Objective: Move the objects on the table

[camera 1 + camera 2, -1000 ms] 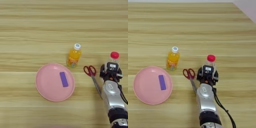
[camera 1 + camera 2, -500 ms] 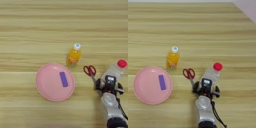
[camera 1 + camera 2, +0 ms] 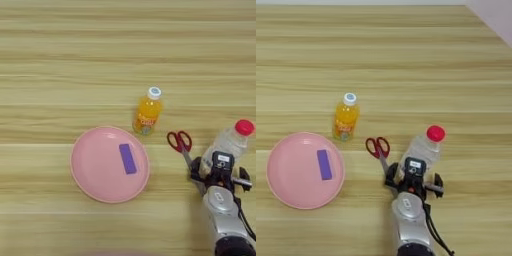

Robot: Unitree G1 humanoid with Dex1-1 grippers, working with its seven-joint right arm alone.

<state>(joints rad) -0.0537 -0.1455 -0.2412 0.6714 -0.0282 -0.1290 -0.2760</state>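
Left eye view
Table [image 3: 60,60]: light tan wood with horizontal grain stripes, filling the picture
Pink plate [image 3: 87,165]: round, left of centre in the lower half, lying flat
Purple rectangle [image 3: 127,158]: small and flat, lying on the plate, right of the plate's middle, long side nearly up-down
Orange bottle [image 3: 148,111]: small, orange drink, white cap, upright, just beyond the plate's upper right rim, not touching it
Scissors [image 3: 180,144]: red handles, right of the plate, blades running down toward the arm and lost under the gripper
Clear bottle [image 3: 229,145]: red cap at upper right, body tilted, leaning toward the right, lower end at the gripper
Right gripper [image 3: 218,172]: black, at the lower right, above the silver forearm [image 3: 224,212]; a finger shows on each side of the clear bottle's lower end, not clamped on it

Right eye view
Plate: at the far left edge, purple rectangle on it
Orange bottle: upright, above and right of the plate
Scissors: red handles between the orange bottle and the clear bottle; blades point down-right to the gripper's left finger, whether touching cannot be told
Clear bottle: cap up-right, base down-left, hidden behind the gripper
Right gripper: black fingers [image 3: 391,176] spread to either side of the bottle's base, not gripping it; forearm comes up from the bottom edge
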